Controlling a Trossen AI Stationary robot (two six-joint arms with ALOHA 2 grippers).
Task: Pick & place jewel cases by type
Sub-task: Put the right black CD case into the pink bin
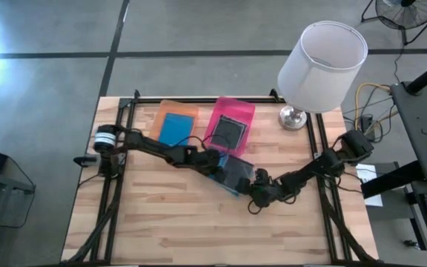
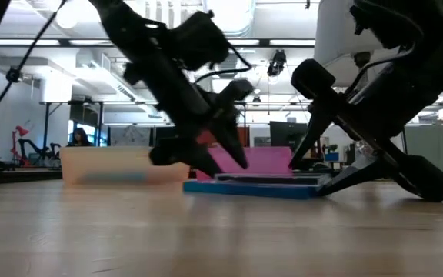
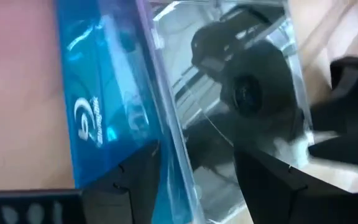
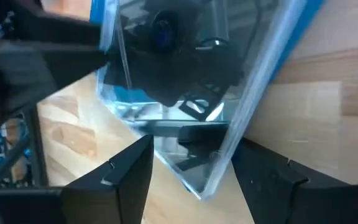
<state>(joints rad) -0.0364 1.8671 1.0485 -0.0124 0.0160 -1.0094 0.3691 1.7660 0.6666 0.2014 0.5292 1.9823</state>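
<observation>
Blue jewel case in orange tray

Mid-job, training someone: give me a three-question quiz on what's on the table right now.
1. True or false: the orange tray holds a blue jewel case.
2. Which tray holds the dark case? A) orange B) pink C) neither
3. What do the left gripper and right gripper flank at the table's middle?

Key: 1 true. 2 B, the pink tray. 3 A stack: clear case lying on a blue one.
</observation>
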